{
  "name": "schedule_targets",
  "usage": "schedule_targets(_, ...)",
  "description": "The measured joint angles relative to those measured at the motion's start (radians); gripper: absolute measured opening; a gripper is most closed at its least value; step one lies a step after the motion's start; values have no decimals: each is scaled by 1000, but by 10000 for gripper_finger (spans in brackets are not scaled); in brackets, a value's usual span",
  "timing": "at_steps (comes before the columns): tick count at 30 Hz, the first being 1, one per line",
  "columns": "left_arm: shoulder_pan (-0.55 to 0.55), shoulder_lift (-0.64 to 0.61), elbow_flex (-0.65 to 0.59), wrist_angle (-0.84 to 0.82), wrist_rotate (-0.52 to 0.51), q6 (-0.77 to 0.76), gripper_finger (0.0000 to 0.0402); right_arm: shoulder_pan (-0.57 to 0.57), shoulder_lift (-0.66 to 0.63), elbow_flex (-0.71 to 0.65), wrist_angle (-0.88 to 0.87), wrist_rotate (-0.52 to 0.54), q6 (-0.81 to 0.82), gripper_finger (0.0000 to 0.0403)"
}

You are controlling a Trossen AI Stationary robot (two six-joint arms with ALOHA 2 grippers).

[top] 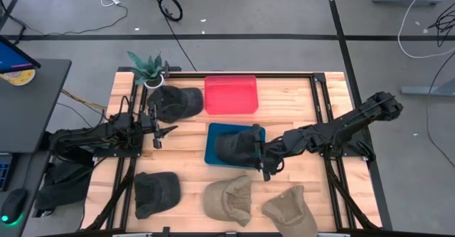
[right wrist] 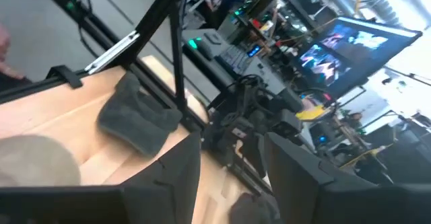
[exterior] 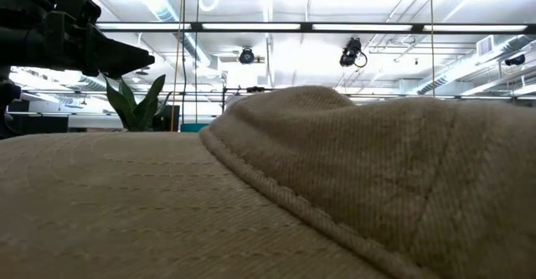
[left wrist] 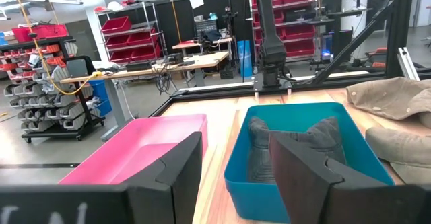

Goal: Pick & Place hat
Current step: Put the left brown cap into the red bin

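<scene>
Hat (top: 238,144), dark grey, lodged in the blue bin (top: 212,155) at table centre. Right gripper (top: 260,161) is held well above the hat, fingers parted, not touching it. Left gripper (top: 158,132) is held apart from it, fingers spread, nothing grasped. Red bin (top: 231,95) is set just behind the blue one.

Blue bin (top: 210,151) at frame center is filled by a dark hat (top: 238,144); right gripper (top: 264,162) blocks its right edge. Red bin (top: 231,95) above is open. Bare wood between left gripper (top: 162,132) and bins. Hats crowd the bottom edge.
</scene>
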Motion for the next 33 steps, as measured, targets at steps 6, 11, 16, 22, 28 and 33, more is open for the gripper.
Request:
schedule_targets(6, 0, 0, 0, 0, 0, 0, 177, -3, 0, 0, -23, 40, 44, 169)
schedule_targets(11, 0, 0, 0, 0, 0, 0, 177, 22, 27, 16, -44, 117, 28, 169)
schedule_targets(16, 0, 0, 0, 1, 0, 0, 177, 51, 106, 144, -154, 180, 40, 169)
schedule_targets(22, 0, 0, 0, 1, 0, 0, 177, 74, 229, 298, -365, 200, 57, 169)
schedule_targets(28, 0, 0, 0, 2, 0, 0, 177, 90, 351, 366, -401, 114, 70, 169)
schedule_targets(33, 0, 0, 0, 0, 0, 0, 177, 122, 441, 367, -436, 53, 69, 169)
